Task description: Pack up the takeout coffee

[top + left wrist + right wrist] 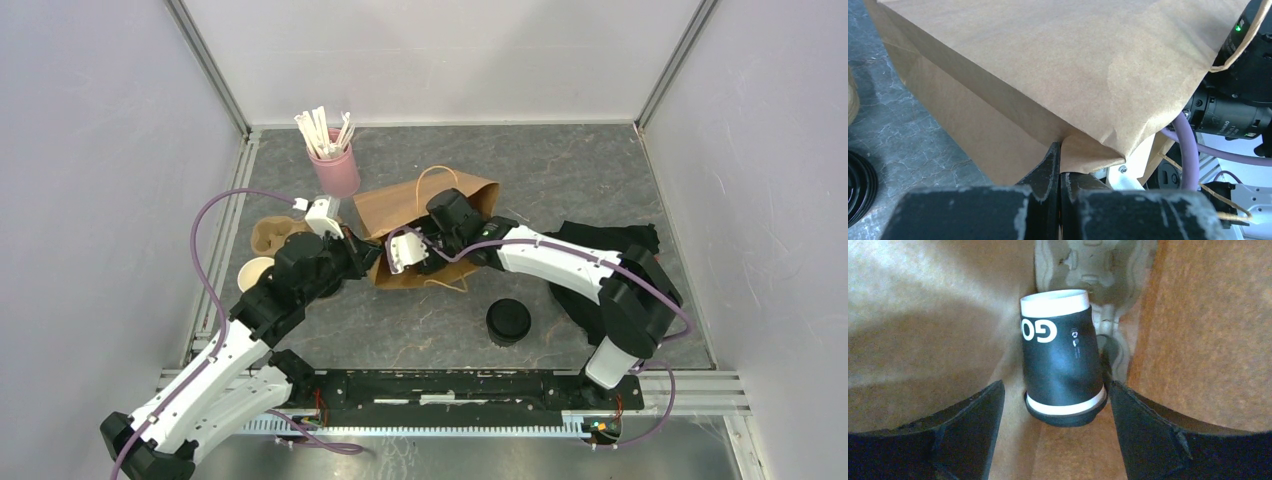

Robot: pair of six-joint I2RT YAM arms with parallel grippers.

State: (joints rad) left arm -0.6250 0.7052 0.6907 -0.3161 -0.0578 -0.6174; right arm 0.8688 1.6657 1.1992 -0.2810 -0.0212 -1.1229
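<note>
A black paper cup (1060, 365) with white "GO" lettering and a black lid (1063, 419) lies deep inside the brown paper bag (1198, 340), against a pulp carrier (1088, 265). The right jaws stand wide apart on either side of it; whether they touch it is unclear. The left jaws are pinched together on the bag's edge. Another lidded cup (508, 322) stands on the counter (400, 320), near and right.

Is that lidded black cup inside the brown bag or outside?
Inside. The right wrist view shows the cup with paper walls of the bag on both sides.
</note>
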